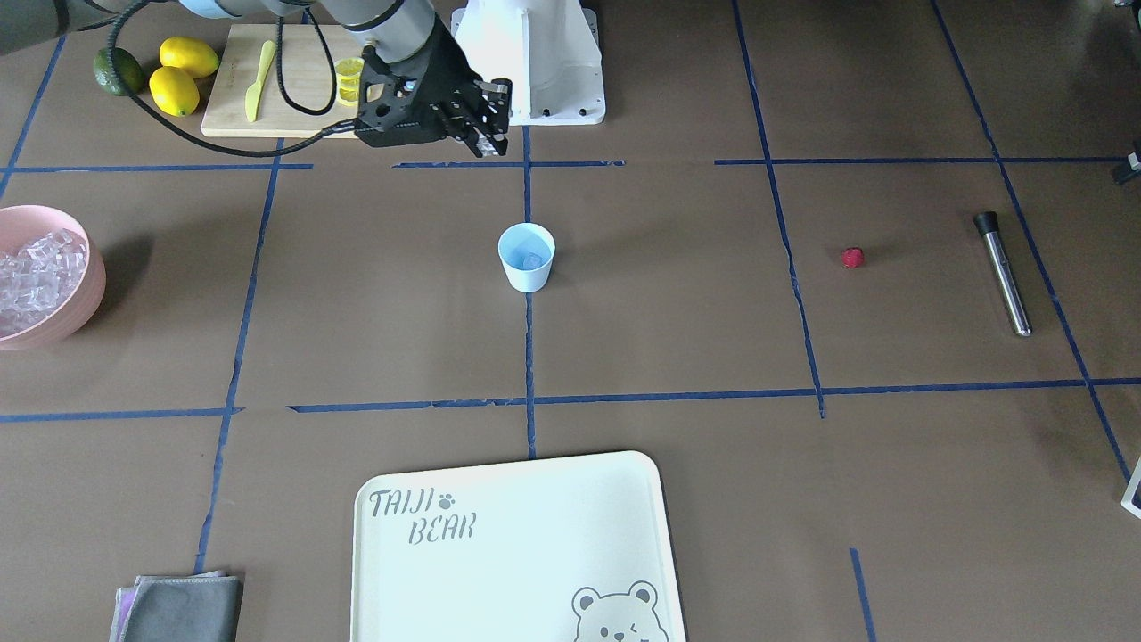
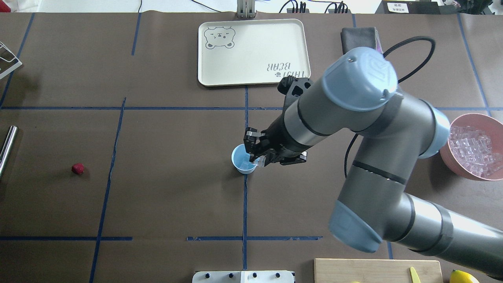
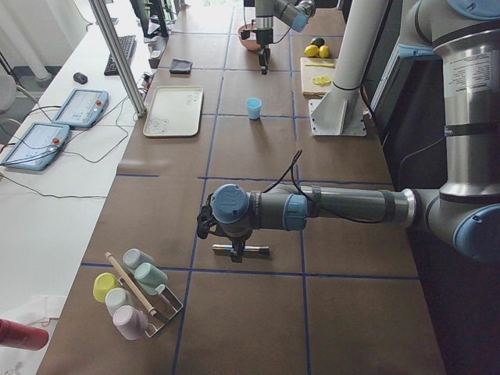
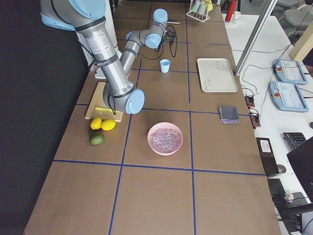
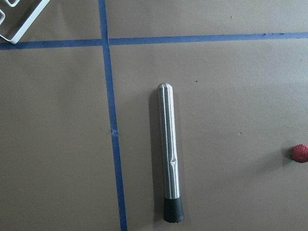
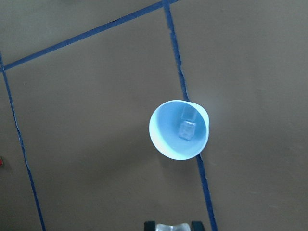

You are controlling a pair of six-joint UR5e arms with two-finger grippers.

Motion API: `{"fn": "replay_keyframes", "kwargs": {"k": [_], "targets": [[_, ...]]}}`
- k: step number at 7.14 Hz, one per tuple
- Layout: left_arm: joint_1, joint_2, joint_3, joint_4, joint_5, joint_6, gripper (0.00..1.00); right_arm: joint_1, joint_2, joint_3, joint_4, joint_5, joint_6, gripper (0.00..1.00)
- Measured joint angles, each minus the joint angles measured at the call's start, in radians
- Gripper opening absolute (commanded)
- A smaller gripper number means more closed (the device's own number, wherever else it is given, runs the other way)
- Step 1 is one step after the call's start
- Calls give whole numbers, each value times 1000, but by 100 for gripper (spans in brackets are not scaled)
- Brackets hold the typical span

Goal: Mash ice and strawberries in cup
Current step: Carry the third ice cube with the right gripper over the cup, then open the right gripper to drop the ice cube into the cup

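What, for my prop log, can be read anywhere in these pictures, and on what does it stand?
"TAIJI BEAR", on the cream tray, beside a paw print.
White label beyond the table's far edge: too small to read.

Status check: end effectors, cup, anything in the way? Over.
Right end effector over cup, apparently gripping an ice cube. Left end effector above muddler, empty, whether open or closed unclear. Ice in cup; strawberry apart on table. Nothing blocking cup.
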Motion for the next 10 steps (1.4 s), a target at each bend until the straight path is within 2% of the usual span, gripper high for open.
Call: {"fn": "replay_keyframes", "kwargs": {"k": [2, 4, 5, 6, 7, 8, 10], "targets": [[1, 0, 3, 0, 0, 0, 100, -37, 65, -76, 2, -84, 36, 2], [1, -1, 4, 0, 0, 0, 100, -56, 84, -148, 13, -172, 43, 2], [1, -1, 3, 0, 0, 0, 100, -62, 86, -179, 21, -199, 44, 6], [1, 0, 3, 0, 0, -1, 100, -68, 86, -207, 32, -218, 44, 18], [1, -1, 1, 0, 0, -1, 100, -74, 85, -228, 38, -228, 44, 86], [1, -1, 0, 0, 0, -1, 100, -78, 83, -238, 39, -232, 44, 98], [1, 0, 0, 0, 0, -1, 100, -80, 83, -241, 36, -238, 45, 99]]}}
